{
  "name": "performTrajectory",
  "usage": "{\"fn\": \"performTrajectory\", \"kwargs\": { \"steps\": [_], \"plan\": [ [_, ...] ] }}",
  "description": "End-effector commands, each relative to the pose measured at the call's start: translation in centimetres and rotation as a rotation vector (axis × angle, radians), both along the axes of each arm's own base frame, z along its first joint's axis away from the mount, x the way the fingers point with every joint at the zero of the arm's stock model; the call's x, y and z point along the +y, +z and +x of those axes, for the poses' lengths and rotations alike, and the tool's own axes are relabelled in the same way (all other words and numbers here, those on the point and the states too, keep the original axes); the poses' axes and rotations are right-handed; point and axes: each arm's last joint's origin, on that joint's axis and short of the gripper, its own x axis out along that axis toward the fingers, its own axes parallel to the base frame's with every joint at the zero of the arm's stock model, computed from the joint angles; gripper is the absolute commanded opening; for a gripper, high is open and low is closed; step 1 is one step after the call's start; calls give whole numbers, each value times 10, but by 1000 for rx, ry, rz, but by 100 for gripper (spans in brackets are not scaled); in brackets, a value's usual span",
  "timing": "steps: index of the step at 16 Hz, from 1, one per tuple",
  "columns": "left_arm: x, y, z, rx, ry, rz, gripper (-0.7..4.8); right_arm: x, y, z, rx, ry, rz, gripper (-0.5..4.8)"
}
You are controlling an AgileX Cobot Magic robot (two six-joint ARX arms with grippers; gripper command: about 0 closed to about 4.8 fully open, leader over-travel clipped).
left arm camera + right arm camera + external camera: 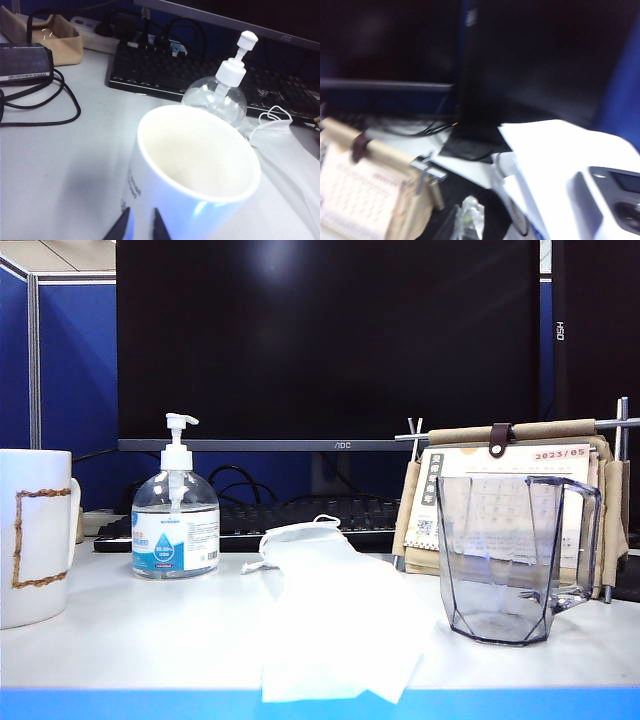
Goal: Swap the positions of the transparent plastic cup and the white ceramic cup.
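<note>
Hovering just in front of white ceramic cup [197, 170], left gripper [137, 227], fingertips nearly together, clamping nothing. Right gripper [465, 220] blurred, seemingly closed and empty, near desk calendar [365, 200] at table's right edge. White ceramic cup at left edge; transparent plastic cup [515, 555] toward front right corner. Risk: carrying either cup across centre, snagging face mask [335, 615] or toppling sanitizer bottle [175, 515].

Only fingertips of the robot showed. In the left wrist view, the left gripper [139, 226] ended in 2 slim black fingers [120, 229], tapered to points and set close together. In the right wrist view, the right gripper [462, 222] appeared as dark, blurred fingers, their shape unclear.
</note>
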Motion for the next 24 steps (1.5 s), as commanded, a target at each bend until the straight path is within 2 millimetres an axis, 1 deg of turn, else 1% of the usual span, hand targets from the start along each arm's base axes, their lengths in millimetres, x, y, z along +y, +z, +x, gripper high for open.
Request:
{"fn": "performTrajectory", "kwargs": {
  "steps": [1,2,3,4,5,6,8,9,10,11,12,13,16,18,19,20,21,23,24],
  "plan": [
    [0,-1,0,13,-4,-1,57,-6,2,1,-25,-72,-7,13],
    [0,-1,0,13,-3,-1,57,-8,2,2,-4,-65,14,13],
    [0,-1,0,13,-3,-1,57,-9,4,8,9,-62,161,13],
    [0,-1,0,12,-4,-1,57,-8,10,15,-18,-57,401,13],
    [0,-1,0,13,-4,-1,57,-9,13,20,-8,-53,448,13],
    [0,-1,0,12,-4,-1,57,-10,14,30,40,-27,464,13],
    [0,-1,0,13,-4,-1,57,-15,7,47,186,95,407,13],
    [0,-1,0,13,-4,-1,57,-19,0,58,240,239,361,13],
    [0,-1,0,13,-3,-1,57,-23,-8,67,242,426,331,13],
    [0,-1,0,13,-4,-1,57,-25,-12,71,217,539,313,13],
    [0,-1,0,13,-4,-1,57,-30,-18,75,168,638,304,13],
    [0,-1,0,12,-3,-1,57,-37,-23,75,118,652,305,13],
    [0,-1,0,13,-3,-1,57,-45,-33,66,23,578,286,13],
    [0,-1,0,13,-3,-1,57,-48,-45,55,-46,508,276,13],
    [0,-1,0,13,-3,-1,57,-50,-53,51,-74,459,273,13],
    [0,-1,0,13,-3,-1,57,-54,-64,48,-112,361,271,13],
    [0,-1,0,12,-3,-1,57,-56,-74,46,-130,299,272,13],
    [0,-1,0,12,-3,-1,57,-60,-93,51,-112,245,273,13],
    [0,-1,0,14,-2,-1,57,-60,-104,52,-41,243,286,13]
  ]
}}
